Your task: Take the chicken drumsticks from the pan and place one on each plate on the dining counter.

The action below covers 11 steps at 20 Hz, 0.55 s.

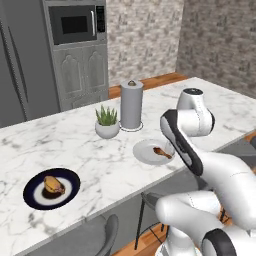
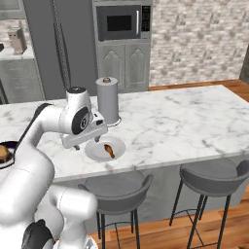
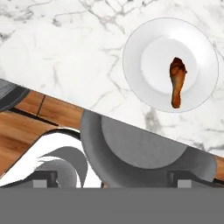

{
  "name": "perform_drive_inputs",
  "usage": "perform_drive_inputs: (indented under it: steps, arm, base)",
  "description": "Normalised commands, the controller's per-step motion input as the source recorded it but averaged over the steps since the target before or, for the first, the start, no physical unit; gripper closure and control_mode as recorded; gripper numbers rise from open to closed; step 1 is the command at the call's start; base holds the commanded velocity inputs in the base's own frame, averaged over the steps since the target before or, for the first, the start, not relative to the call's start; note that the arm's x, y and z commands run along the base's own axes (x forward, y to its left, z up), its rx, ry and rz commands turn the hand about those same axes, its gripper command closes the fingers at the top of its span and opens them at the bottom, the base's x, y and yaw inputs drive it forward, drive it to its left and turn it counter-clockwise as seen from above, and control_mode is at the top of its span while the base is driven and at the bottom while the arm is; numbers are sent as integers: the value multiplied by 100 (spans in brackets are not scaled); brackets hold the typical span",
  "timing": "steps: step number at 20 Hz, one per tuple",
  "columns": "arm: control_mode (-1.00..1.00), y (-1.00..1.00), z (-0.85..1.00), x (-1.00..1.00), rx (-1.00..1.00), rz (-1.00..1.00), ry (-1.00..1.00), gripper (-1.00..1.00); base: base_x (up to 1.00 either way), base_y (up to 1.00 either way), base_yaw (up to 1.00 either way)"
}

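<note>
With one drumstick (image 3: 177, 81) on the pale plate (image 3: 135, 70) and some food on the dark plate (image 1: 32, 192) atop the worktop (image 1: 85, 150), tool (image 2: 73, 143) spread, empty; best lifted straight clear.

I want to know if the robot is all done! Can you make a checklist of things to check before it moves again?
1. Drumstick lies on the pale plate: ok.
2. Food on the dark plate is a drumstick: cannot tell, too small.
3. Both plates rest on the dining counter: ok.
4. Gripper jaws open and empty: ok.
5. Gripper clear of the pale plate: ok.
</note>
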Motion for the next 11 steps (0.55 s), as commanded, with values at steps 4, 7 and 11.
perform_drive_inputs:
  steps: [4,7,11]
  arm:
    - [-100,0,34,-94,0,0,-1,-100]
    - [-100,-1,34,-97,0,-4,-11,-100]
    - [-100,-12,42,-98,0,-1,-6,-100]
  base:
    - [0,0,0]
    - [0,0,0]
    - [0,0,0]
